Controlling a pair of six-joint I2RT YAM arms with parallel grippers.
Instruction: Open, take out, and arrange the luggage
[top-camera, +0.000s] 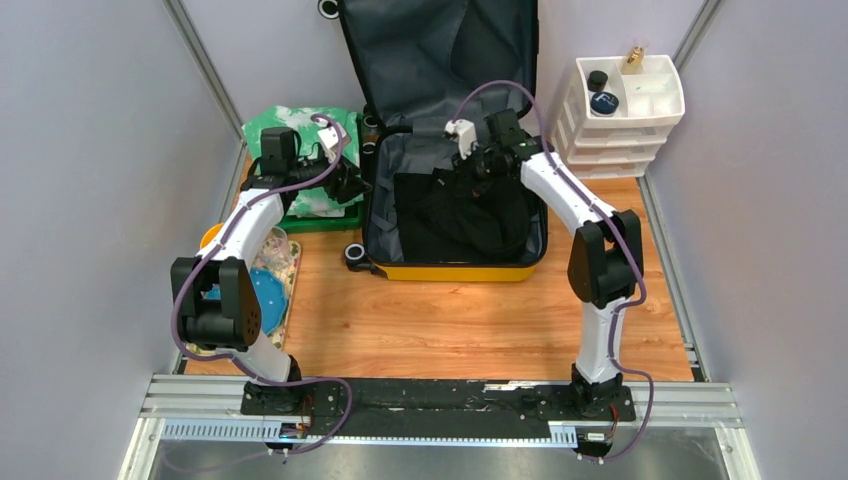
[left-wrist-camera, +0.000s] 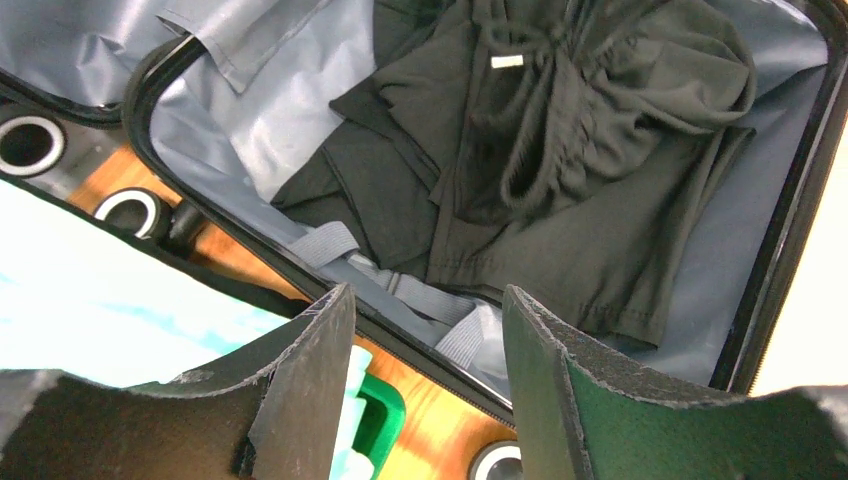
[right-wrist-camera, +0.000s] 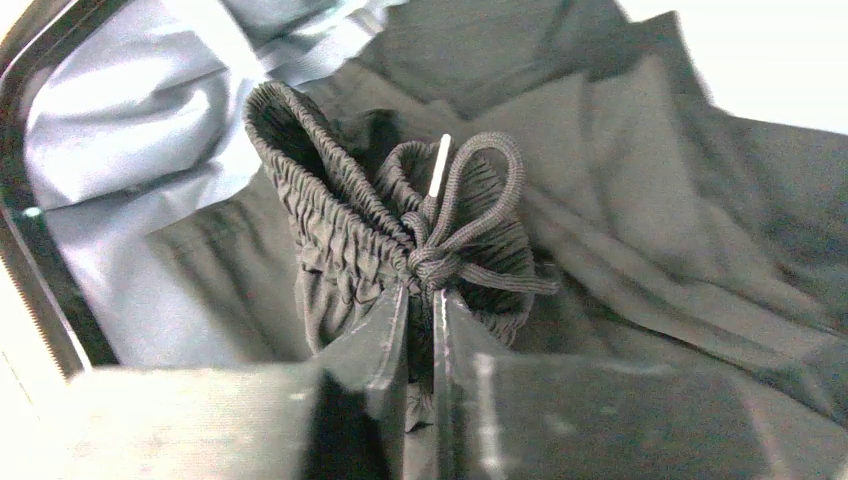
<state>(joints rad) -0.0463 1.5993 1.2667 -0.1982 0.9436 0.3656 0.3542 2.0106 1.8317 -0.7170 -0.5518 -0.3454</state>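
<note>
The right tool (right-wrist-camera: 420, 295) is clamped on the gathered waistband of a black garment (right-wrist-camera: 320, 215), its fingers almost together just under the knotted drawstring (right-wrist-camera: 470, 200); the garment lies heaped in the lower half of the luggage (top-camera: 455, 271), which sits open on the bench (top-camera: 450, 330) directly below this tool, its lid upright beyond; the left tool (left-wrist-camera: 425, 300) hangs with jaws apart, gripping nothing; the luggage's black rim runs just ahead of it and a green tray (left-wrist-camera: 380, 415) lies beneath.
</note>
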